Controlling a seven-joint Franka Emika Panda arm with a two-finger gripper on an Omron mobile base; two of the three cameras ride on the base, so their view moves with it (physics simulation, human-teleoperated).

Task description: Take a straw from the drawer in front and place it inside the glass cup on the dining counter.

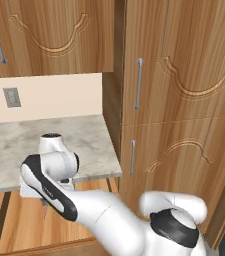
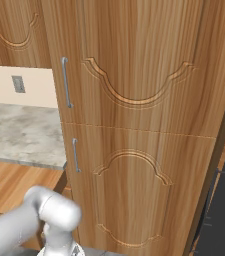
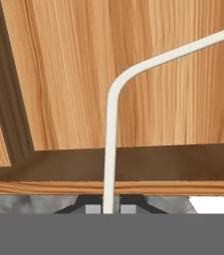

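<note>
A: Where's the thin, pale drinking straw with the bent top [image 3: 111, 129]?

B: Pinched between the two small dark finger tips of the gripper [image 3: 110, 208]. In the hand view the stem rises straight up from between them, then the top bends off toward the upper right. It looks whitish there, not pink (the lighting may be the cause).

A: So the pincer is pressed together on it?

B: Yes, nearly closed, with only the thin stem between the pads. The hold is near the stem's lower end, so most of the length sticks out beyond the fingers.

A: And the wide, shallow brown wooden drawer [image 1: 21, 222]?

B: Open under the edge of the grey marbled stone worktop [image 1: 4, 145]. In the left base view the white arm [image 1: 51, 187] reaches down over its lighter wood floor, and a faint thin line hangs just below the hand; I take that for the straw too, though it is too small to be sure.

A: How should the lift go?

B: My judgement: raise it straight, slowly, until the long free end is clear of the drawer wall and the worktop lip before swinging away. A stem this thin could pivot in the grip if its bent top snags. The tall wooden cabinet doors with silver handles [image 1: 184, 100] stand close on the right, so turn with room to spare.
</note>
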